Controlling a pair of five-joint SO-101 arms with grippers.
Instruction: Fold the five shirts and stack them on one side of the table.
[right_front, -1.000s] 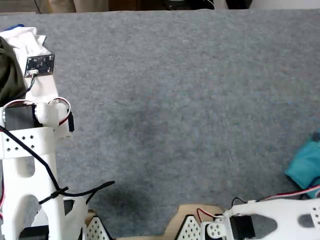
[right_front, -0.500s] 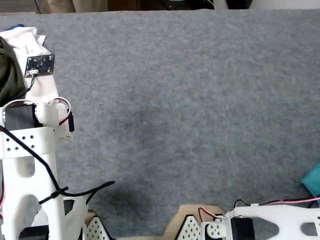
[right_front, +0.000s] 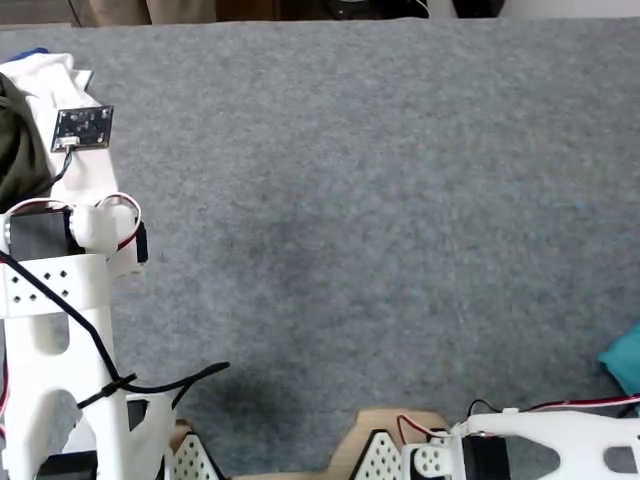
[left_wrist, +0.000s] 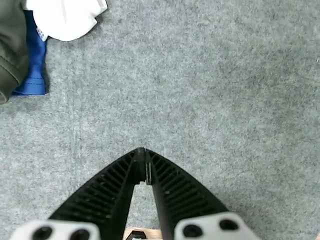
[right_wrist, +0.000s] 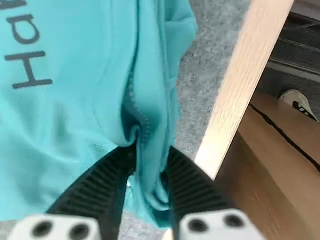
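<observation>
A teal shirt (right_wrist: 75, 90) with dark lettering hangs bunched between the fingers of my right gripper (right_wrist: 146, 150), which is shut on a fold of it beside the table's wooden edge (right_wrist: 240, 85). In the high view a corner of the teal shirt (right_front: 626, 358) shows at the right border, above the right arm (right_front: 560, 445). My left gripper (left_wrist: 142, 151) is shut and holds nothing, high over bare grey felt. Beyond it lie a white shirt (left_wrist: 65, 15), a blue shirt (left_wrist: 32, 70) and a dark olive shirt (left_wrist: 10, 45), piled at the table's far left (right_front: 40, 85).
Grey felt (right_front: 360, 200) covers the table, open across the middle and far side. The left arm (right_front: 60, 290) stands at the near left with a loose black cable (right_front: 170, 380). The arms' bases (right_front: 390, 450) sit at the near edge.
The right arm has drawn the teal shirt further right, so less of it shows at the high view's border. The left arm has barely shifted.
</observation>
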